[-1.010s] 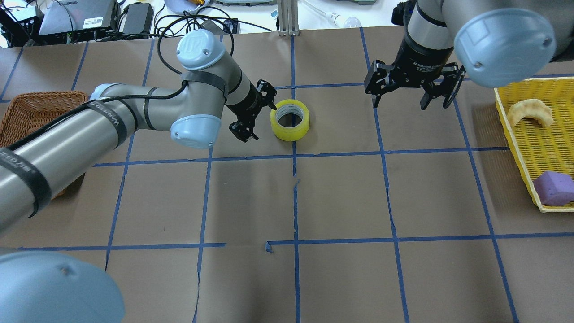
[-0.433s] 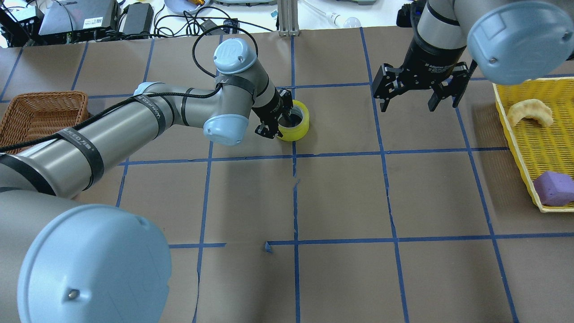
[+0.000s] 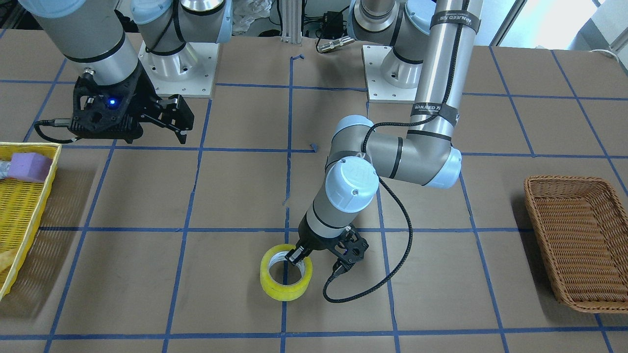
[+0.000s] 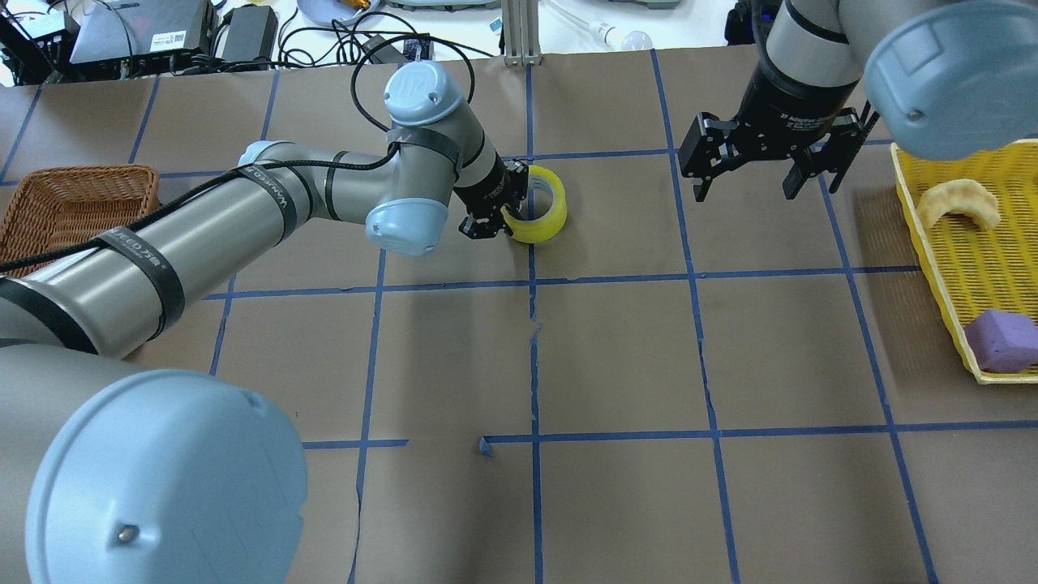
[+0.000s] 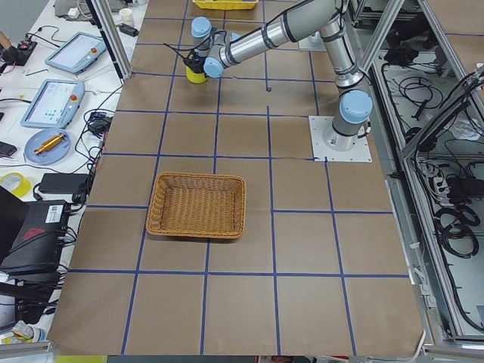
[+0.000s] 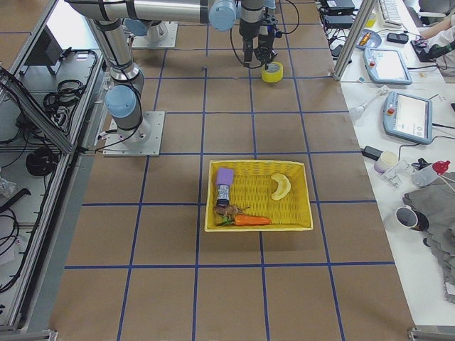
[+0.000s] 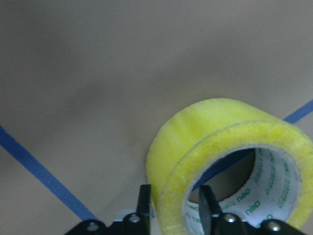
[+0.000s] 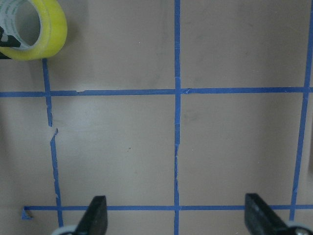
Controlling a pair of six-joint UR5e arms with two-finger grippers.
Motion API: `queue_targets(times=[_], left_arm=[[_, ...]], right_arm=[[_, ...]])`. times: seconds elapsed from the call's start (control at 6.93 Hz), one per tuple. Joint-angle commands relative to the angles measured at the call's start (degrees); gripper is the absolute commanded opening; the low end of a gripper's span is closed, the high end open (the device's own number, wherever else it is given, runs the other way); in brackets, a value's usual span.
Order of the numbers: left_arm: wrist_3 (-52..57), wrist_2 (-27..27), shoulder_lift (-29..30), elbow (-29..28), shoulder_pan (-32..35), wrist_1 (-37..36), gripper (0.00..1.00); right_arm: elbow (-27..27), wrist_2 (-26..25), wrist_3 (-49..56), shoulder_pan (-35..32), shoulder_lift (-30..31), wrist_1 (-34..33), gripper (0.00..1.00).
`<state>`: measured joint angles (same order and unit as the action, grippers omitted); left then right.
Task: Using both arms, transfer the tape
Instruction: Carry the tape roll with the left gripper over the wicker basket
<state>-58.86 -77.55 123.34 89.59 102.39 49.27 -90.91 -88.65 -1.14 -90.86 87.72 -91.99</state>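
Observation:
The tape (image 4: 545,217) is a translucent yellow roll on the brown table, near the far middle. It also shows in the front view (image 3: 282,289), the left wrist view (image 7: 215,127) and the right wrist view (image 8: 51,34). My left gripper (image 4: 501,212) is shut on the roll's wall, one finger inside the ring and one outside, as the left wrist view (image 7: 173,208) shows. The roll looks slightly tilted. My right gripper (image 4: 762,182) hangs open and empty above the table, well to the right of the tape; its fingertips (image 8: 96,215) show spread wide.
A brown wicker basket (image 4: 73,203) sits at the table's left edge. A yellow mesh basket (image 4: 941,276) at the right edge holds a purple foam block (image 4: 1003,341) and a pale curved item (image 4: 957,203). Blue tape lines grid the table. Cables and devices lie beyond the far edge.
My left gripper moved onto the tape and closed on its wall; the roll shifted slightly away and tilted. My right gripper drifted a little to the right, still open.

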Motion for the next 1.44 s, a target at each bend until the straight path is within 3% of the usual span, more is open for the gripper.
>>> queue_targets(times=[0.0, 0.29, 0.43, 0.58, 1.01, 1.3], left_arm=[[18.2, -0.1, -2.3, -7.4, -7.3, 11.7, 0.00], [42.9, -1.2, -4.4, -13.2, -18.1, 27.3, 0.00], [57.5, -4.2, -5.7, -13.0, -22.2, 30.0, 0.00], [68.9, -9.5, -6.3, -12.8, -26.4, 30.7, 0.00], [99.3, -14.2, -7.4, -12.9, -40.1, 31.2, 0.00], [113.6, -14.2, -5.8, -13.7, -48.1, 28.0, 0.00]], right_arm=[[0.0, 0.0, 0.3, 0.1, 1.6, 0.6, 1.00], [0.1, 0.1, 0.0, -0.1, 1.7, 0.1, 1.00], [0.4, 0.1, 0.0, -0.1, 1.8, 0.5, 1.00], [0.3, -0.1, 0.0, -0.1, 2.2, 0.7, 1.00], [0.3, 0.1, 0.0, -0.1, 2.0, -0.2, 1.00], [0.4, 0.3, 0.0, -0.1, 2.1, 0.1, 1.00]])
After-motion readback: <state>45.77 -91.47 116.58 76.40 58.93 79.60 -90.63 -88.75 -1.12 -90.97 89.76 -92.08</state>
